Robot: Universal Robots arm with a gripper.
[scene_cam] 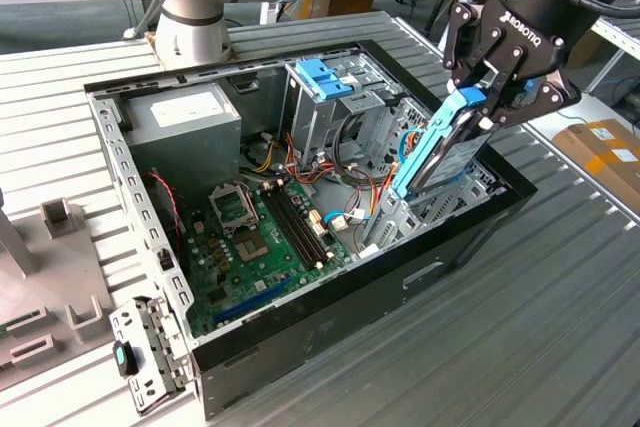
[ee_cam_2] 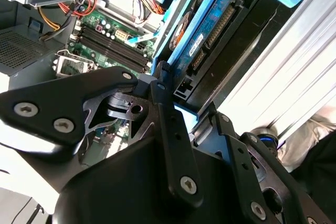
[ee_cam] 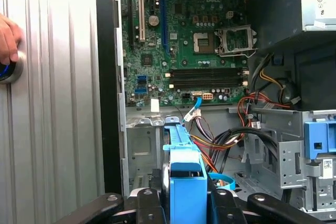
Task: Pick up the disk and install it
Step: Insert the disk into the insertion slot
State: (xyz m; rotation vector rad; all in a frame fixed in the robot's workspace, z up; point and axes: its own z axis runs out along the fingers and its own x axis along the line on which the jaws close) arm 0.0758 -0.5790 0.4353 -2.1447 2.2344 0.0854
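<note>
Now: one tabletop (scene_cam: 560,277), one open computer case (scene_cam: 330,332) at its middle. One hand (scene_cam: 490,97) pinching one disk (scene_cam: 448,155) by the upper end, tilted over the case's end at the exterior view's right.

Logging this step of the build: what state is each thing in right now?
Case: lying flat, side open.
Disk: held tilted over the case, not seated.
Gripper: shut on the disk's top end.
CPU socket: bare, no cooler.
Hand: resting on the table beside the case.
</note>
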